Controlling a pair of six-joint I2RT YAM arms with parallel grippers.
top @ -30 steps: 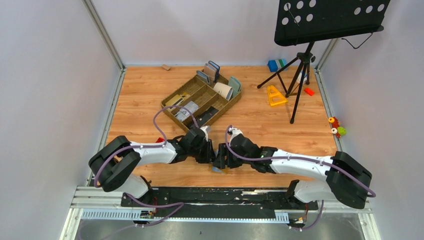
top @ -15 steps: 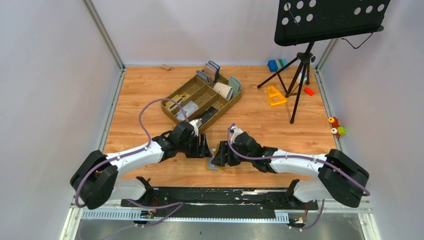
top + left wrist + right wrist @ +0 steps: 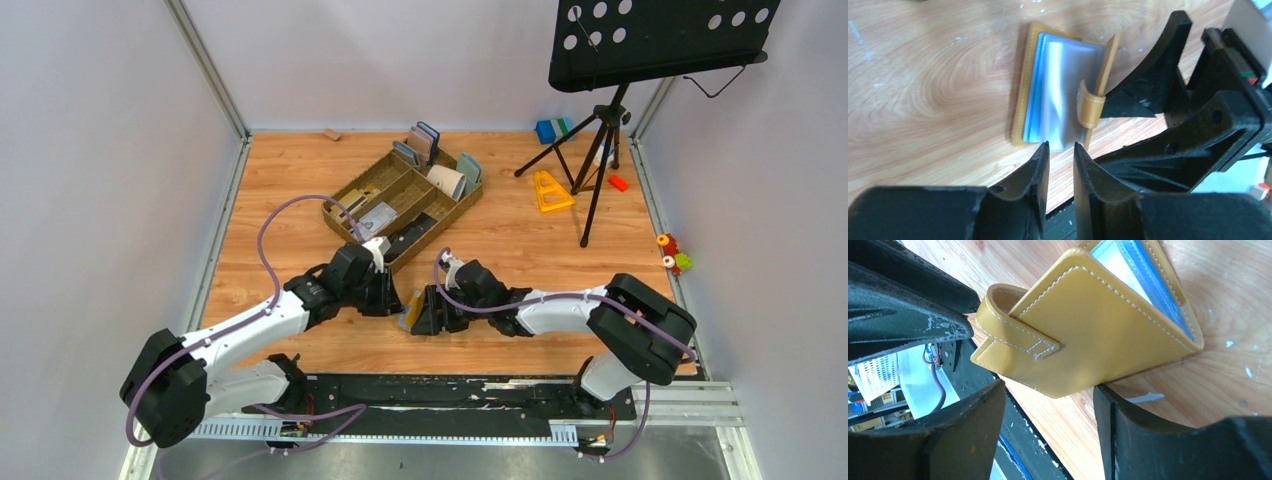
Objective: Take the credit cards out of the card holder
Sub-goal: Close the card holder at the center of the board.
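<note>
Yellow card holder [image 3: 410, 309], half open, shows clear plastic sleeves. Left gripper [image 3: 392, 298], narrowly apart, sits at its 9 o'clock. Right gripper [image 3: 428, 313], wide apart, sits at 3 o'clock.

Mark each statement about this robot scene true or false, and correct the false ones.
1. The wallet lies on the table between the left end effector and the right end effector. True.
2. The wallet is shut flat with its strap fastened. False: one cover stands raised, the strap hangs loose, and clear sleeves show inside.
3. The left end effector grips a card. False: nothing sits between its fingers.
4. A divided tray sits farther from the arms' bases than the wallet. True.
</note>
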